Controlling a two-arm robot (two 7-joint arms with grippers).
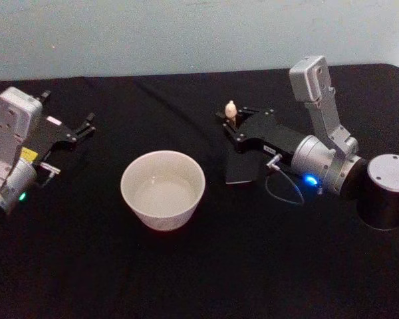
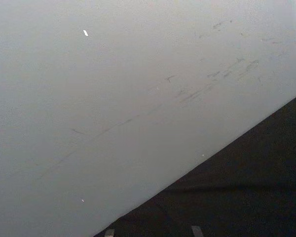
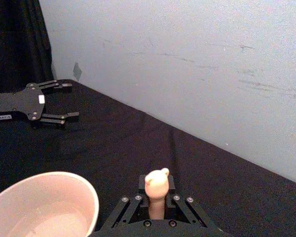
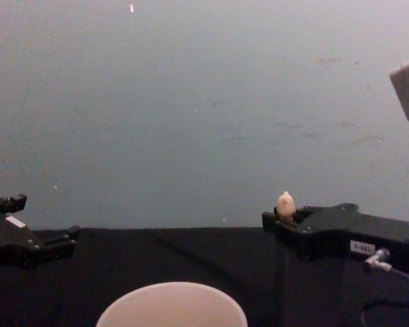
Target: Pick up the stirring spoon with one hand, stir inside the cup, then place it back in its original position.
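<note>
Backing black tabletop, pale wall

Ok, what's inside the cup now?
No spoon: the cup shows just its pale inside; liquid, cannot tell. The spoon stands clamped in the right gripper, knob showing, shaft and bowl hidden.

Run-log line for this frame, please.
phase: grasp | right end effector: shut on stirring spoon handle | left end effector: open, parked left | cup: centre, untouched
</note>
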